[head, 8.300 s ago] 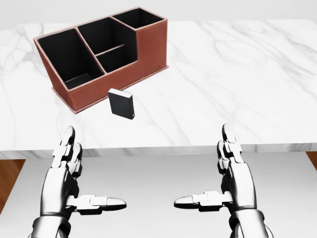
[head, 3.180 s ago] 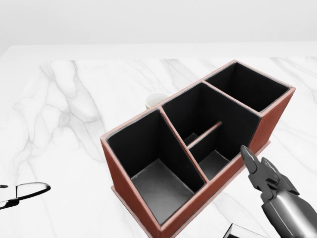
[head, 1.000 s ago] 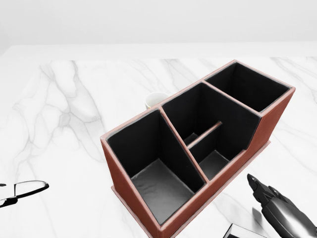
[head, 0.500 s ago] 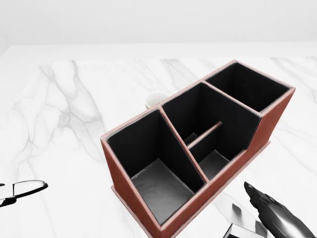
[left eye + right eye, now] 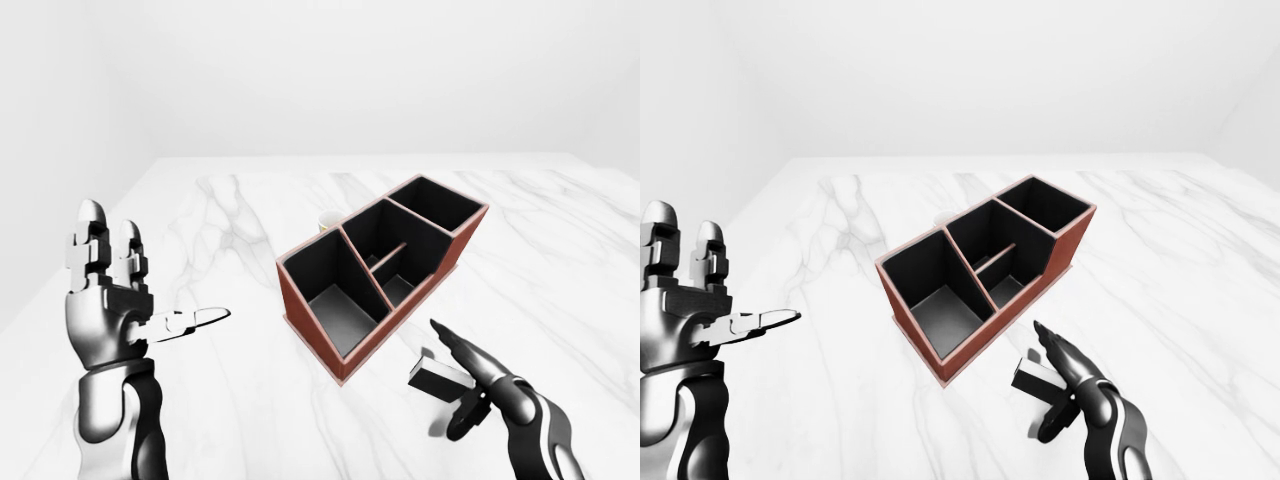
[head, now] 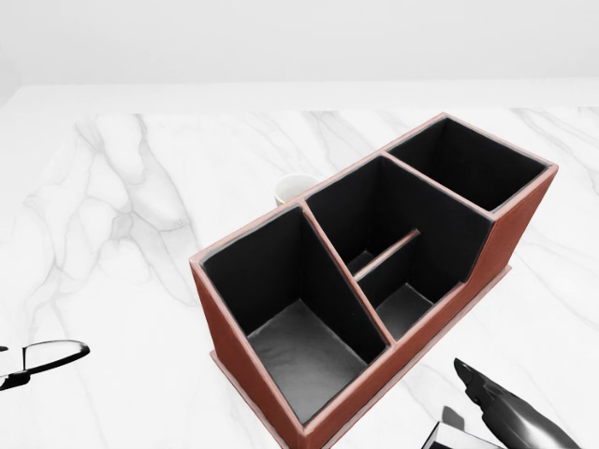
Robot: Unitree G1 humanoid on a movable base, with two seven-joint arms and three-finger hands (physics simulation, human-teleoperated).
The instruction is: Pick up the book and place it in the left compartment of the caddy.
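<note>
The small dark book point(image 5: 437, 372) stands on the white marble table, just right of the caddy's near corner in the left-eye view. My right hand point(image 5: 447, 388) is at it: straight fingers point(image 5: 470, 352) lie over its top and the thumb sits below and beside it. The fingers are not curled round it. In the head view only a corner of the book point(image 6: 454, 438) and a fingertip point(image 6: 491, 398) show. The red-brown caddy point(image 5: 352, 362) has black insides; its left compartment point(image 5: 335, 292) holds nothing. My left hand point(image 5: 150, 272) is open, raised at the far left.
A white cup point(image 6: 294, 187) stands on the table just past the caddy's far wall. The marble table point(image 5: 220, 400) stretches wide on all sides. A thin dark outline point(image 6: 51, 355) at the head view's lower left is my left hand.
</note>
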